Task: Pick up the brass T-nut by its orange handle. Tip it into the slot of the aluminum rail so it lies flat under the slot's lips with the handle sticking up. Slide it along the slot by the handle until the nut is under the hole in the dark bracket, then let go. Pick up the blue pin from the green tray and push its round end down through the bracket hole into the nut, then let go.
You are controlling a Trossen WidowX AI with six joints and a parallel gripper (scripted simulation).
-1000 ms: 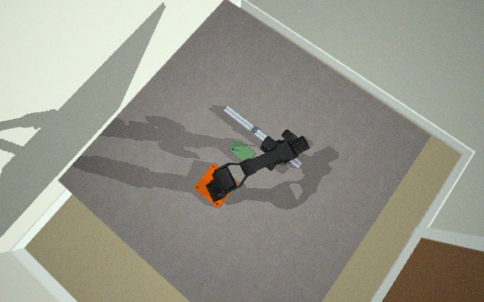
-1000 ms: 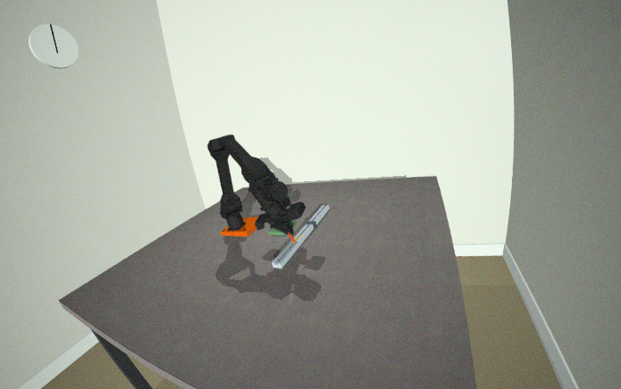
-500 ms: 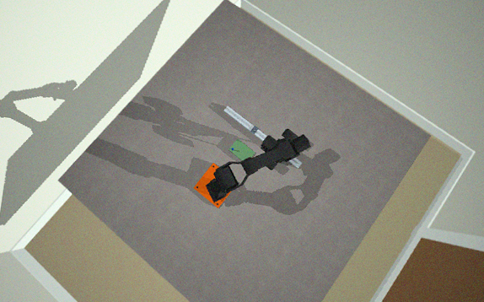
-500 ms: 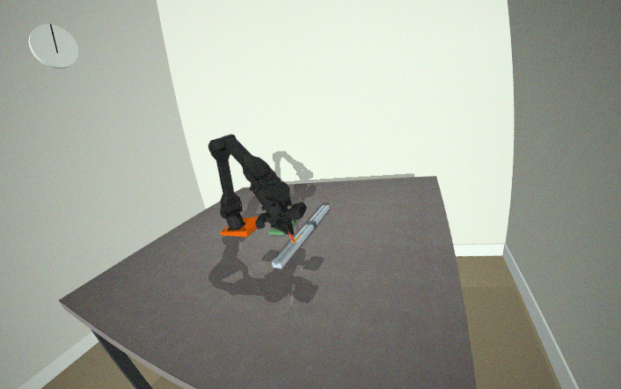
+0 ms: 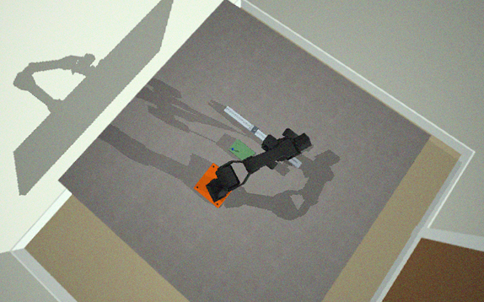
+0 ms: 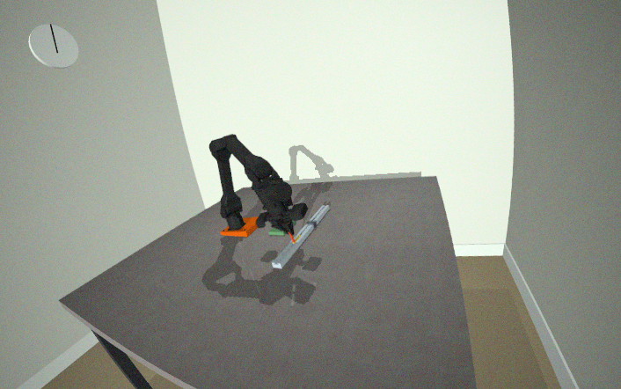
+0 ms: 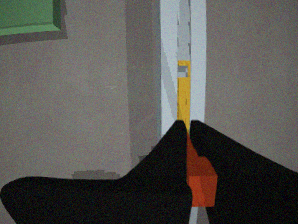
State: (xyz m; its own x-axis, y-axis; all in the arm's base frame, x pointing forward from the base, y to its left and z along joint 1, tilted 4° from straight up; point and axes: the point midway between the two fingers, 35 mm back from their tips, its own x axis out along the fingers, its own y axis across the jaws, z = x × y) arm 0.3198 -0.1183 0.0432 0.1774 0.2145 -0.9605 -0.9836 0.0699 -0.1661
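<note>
We can't see the orange handle's upper part between the black fingers. Top view: black arm hides part of the silver aluminum rail. Wrist view crops the green tray.

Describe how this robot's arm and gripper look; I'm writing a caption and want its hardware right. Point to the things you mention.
The arm (image 5: pixel 276 153) (image 6: pixel 226 176) is matte black throughout, with chunky, angular links and bulkier joints. The gripper (image 6: pixel 291 232) (image 7: pixel 185 127) is black too, with two broad jaws tapering to narrow tips. No cables or markings can be made out.
</note>
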